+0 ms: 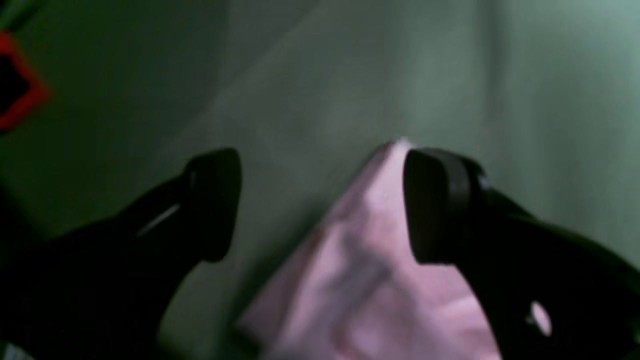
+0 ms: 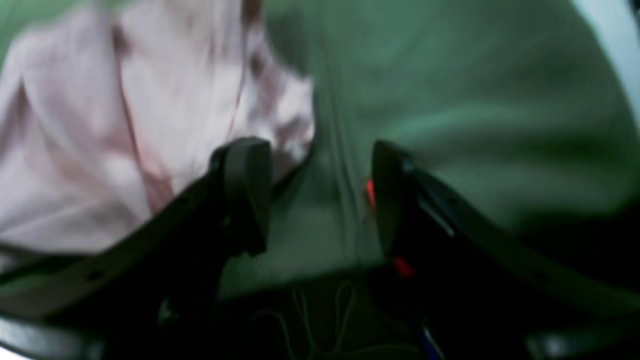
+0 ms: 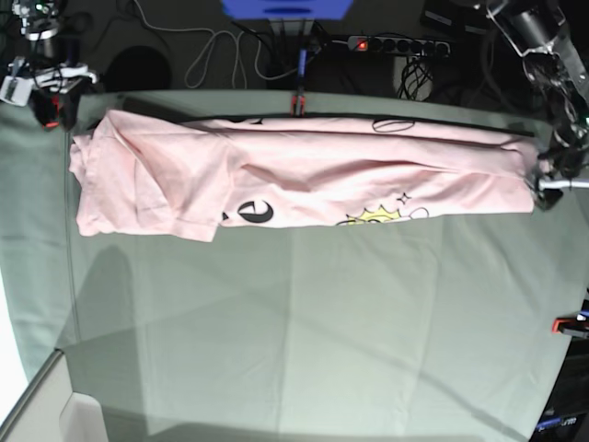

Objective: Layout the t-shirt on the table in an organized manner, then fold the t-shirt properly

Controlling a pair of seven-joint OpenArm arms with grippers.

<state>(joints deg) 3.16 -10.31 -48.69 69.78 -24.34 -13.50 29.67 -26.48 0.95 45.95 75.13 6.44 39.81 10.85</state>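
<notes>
Pale pink cotton, the short-sleeved t-shirt (image 3: pixel 304 170) is stretched lengthwise along the far edge of the grey-green cloth-covered table (image 3: pixel 304 313), apparently so folding can follow. The left gripper (image 1: pixel 322 205) is spread over one pink corner, and the right gripper (image 2: pixel 322 195) is likewise spread beside the fabric, with nothing pinched.

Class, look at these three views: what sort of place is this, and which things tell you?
Probably a robot lab or workshop bench. A cloth-covered table holds a pink t-shirt, a red clamp grips its edge, and a power strip with loose cables lies behind.
</notes>
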